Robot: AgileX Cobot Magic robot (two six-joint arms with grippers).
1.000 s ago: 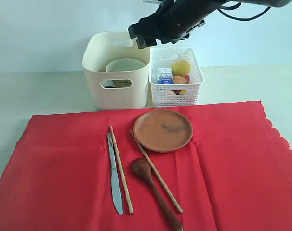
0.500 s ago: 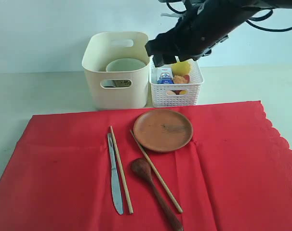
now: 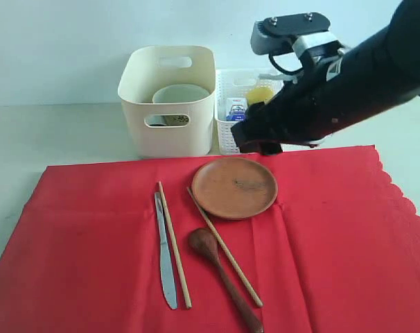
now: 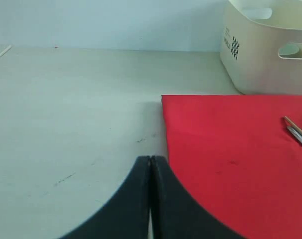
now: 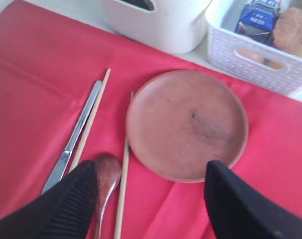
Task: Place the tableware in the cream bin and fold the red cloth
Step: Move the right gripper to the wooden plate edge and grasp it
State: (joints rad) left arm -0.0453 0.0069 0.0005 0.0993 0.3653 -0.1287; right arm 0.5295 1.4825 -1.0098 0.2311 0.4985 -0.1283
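The right gripper (image 5: 151, 172) hangs part open and empty above the brown plate (image 3: 234, 187) lying on the red cloth (image 3: 348, 229), the left gripper (image 4: 151, 167) sits closed by the cloth's edge, and a pale green bowl (image 3: 180, 94) is in the cream bin (image 3: 168, 135).

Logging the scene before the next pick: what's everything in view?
cream bin: 1, cream, behind cloth
bowl: 1, pale green, inside cream bin
basket: 1, white, right of bin, holding food
red cloth: 1, red, spread on table
plate: 1, brown, on cloth
chopsticks: 2, tan, on cloth
knife: 1, silver, on cloth beside a chopstick
spoon: 1, dark brown, on cloth below plate
left fingers: black, shut, at cloth's edge
right fingers: black, open, above plate
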